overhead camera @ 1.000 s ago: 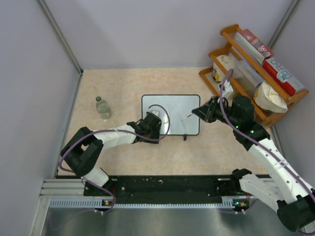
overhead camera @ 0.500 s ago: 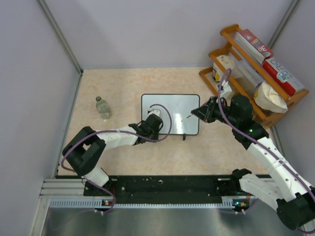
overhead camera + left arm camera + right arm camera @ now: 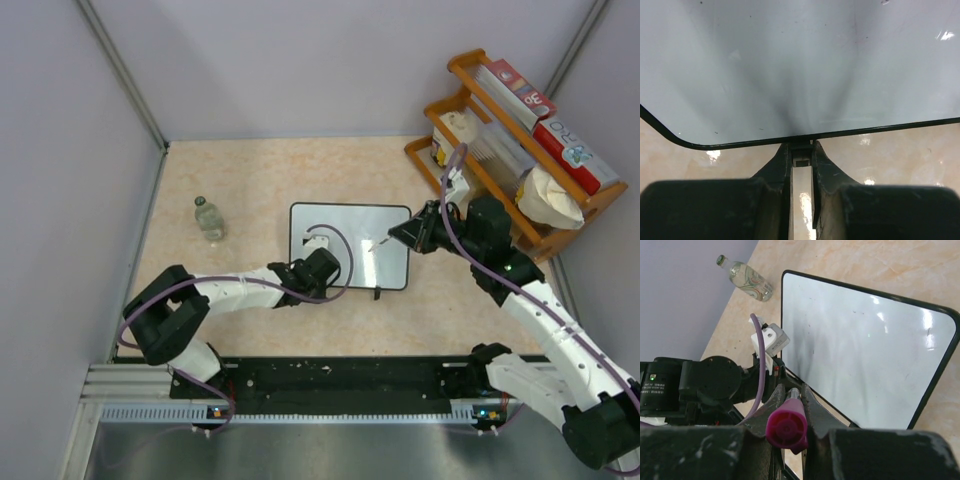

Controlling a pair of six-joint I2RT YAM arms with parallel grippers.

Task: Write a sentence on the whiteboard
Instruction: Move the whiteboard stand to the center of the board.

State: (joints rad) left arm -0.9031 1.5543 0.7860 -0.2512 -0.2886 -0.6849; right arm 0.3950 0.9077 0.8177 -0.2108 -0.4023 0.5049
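A small glossy whiteboard with a thin black rounded frame [image 3: 365, 225] lies flat near the middle of the beige marbled worktop [image 3: 260, 180], slightly toward the right edge. The left gripper [image 3: 801, 150] is pressed together on the board's near frame edge. The right gripper [image 3: 792, 387] pinches a marker with a round magenta end [image 3: 786, 427], angled over the board's right side. A clear plastic bottle [image 3: 208, 218] stands near the left edge.
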